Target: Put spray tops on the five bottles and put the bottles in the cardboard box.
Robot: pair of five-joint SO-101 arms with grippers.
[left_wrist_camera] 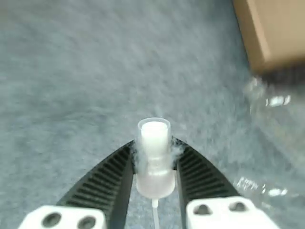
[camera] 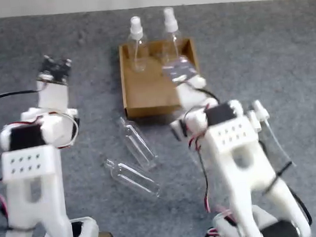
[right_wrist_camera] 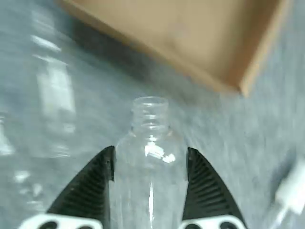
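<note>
left gripper (left_wrist_camera: 153, 149): clamped on spray top (left_wrist_camera: 154, 136), tube trailing toward the wrist, left of cardboard box (camera: 145, 100). right gripper (right_wrist_camera: 150, 151): clamped on uncapped bottle (right_wrist_camera: 150, 167), long axis and open neck aimed at the box's near edge.

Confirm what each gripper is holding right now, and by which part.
Left gripper holds a spray top by its collar, below the cap. Right gripper holds an uncapped bottle by its body, just under the shoulder.

White plastic arms (camera: 29, 160); black ribbed gripper fingers (left_wrist_camera: 112, 181); red, black cables (camera: 196, 140).
</note>
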